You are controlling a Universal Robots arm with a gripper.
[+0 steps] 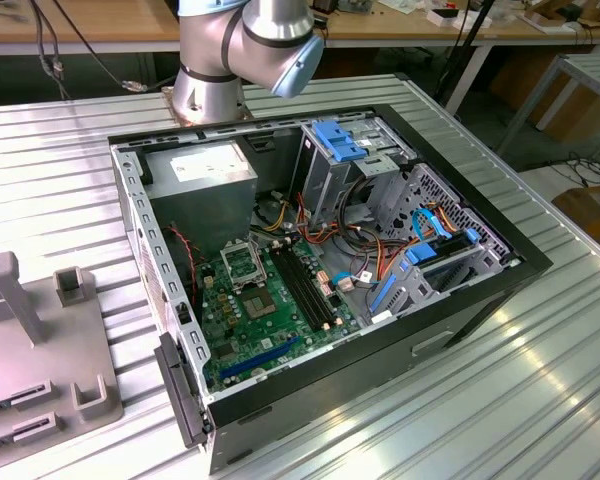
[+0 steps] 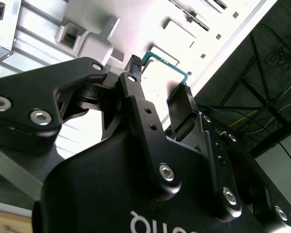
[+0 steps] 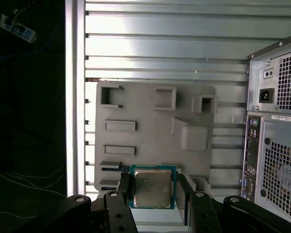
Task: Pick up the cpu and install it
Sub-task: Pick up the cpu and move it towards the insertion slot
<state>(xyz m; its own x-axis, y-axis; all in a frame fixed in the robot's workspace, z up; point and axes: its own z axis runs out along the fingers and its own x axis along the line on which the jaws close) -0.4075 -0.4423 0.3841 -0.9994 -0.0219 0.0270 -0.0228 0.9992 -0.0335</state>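
The cpu, a small square chip with a silver-grey metal face and a green rim, sits between the two black fingers of my gripper in the first wrist view. The gripper is shut on its two opposite edges. The chip hangs above the near edge of a grey holder plate with raised pockets. In the second wrist view the cpu's green edge spans the gap between the fingertips. In the exterior view the square metal-framed socket lies on the green motherboard inside the open computer case.
The case's rear panel with vents and ports stands beside the holder plate. In the exterior view the grey holder plate lies on the ribbed metal table at the exterior view's left of the case. Cables, drive cages and a power supply crowd the case.
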